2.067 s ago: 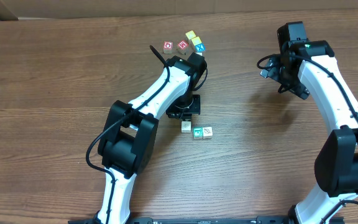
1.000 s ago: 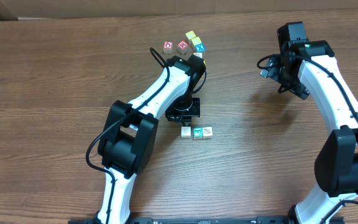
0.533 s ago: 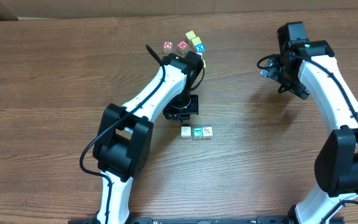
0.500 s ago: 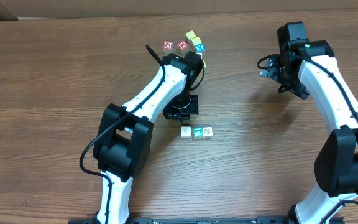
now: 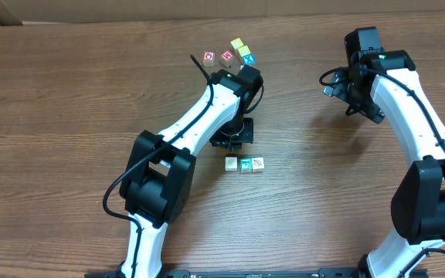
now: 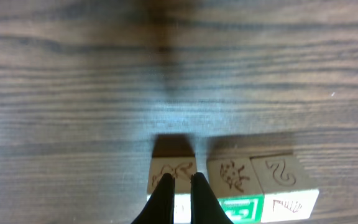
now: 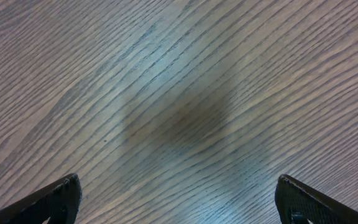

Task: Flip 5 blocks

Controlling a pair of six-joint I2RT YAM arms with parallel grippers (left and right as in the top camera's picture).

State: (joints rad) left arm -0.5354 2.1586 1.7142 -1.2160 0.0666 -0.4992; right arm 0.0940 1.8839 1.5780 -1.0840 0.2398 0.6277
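Three alphabet blocks sit in a tight row mid-tabletop, and the left end effector hangs just behind the row's left-end block, its fingers pressed together with nothing between them. The tips overlap that block's near edge in the wrist view; touching it or a hair off, I can't tell. This looks like the flipping step on that end block. Next it needs either a nudge at the edge with the tips together to roll the cube over, or a spread and straddle for a pinch-and-turn, all without disturbing the close neighbour. Several more blocks wait clustered at the far side, well apart. The right end effector hovers spread wide over bare wood, holding nothing, far from every block.
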